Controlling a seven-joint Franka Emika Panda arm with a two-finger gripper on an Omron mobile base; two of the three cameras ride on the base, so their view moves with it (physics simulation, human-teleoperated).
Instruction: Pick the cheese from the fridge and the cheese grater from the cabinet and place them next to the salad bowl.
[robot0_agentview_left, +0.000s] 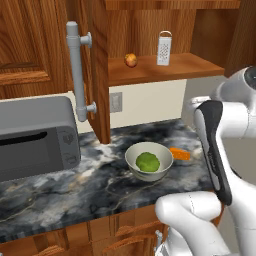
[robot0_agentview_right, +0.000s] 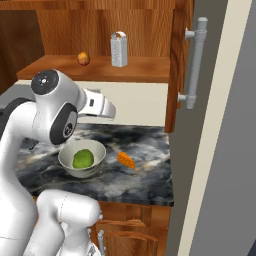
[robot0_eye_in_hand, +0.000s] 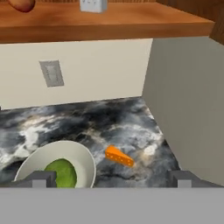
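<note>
The cheese grater (robot0_agentview_left: 164, 48) is seen upright on the open cabinet (robot0_agentview_left: 150, 67) shelf, well above the marble desk (robot0_agentview_left: 75, 185). It is judged light, rigid and slippery; its narrow sides should be gripped. The fingers (robot0_eye_in_hand: 43, 178) are spread apart, empty.

Dark marbled counter (robot0_agentview_left: 75, 185) carries the salad bowl (robot0_agentview_left: 148, 160), with the cheese (robot0_agentview_left: 180, 153) lying just beside the bowl and a grey microwave (robot0_agentview_left: 37, 135) well apart from it. Wooden cabinet shelf (robot0_agentview_left: 150, 70) above the bowl bears the cheese grater (robot0_agentview_left: 164, 48), upright, and a round fruit (robot0_agentview_left: 131, 60).
</note>
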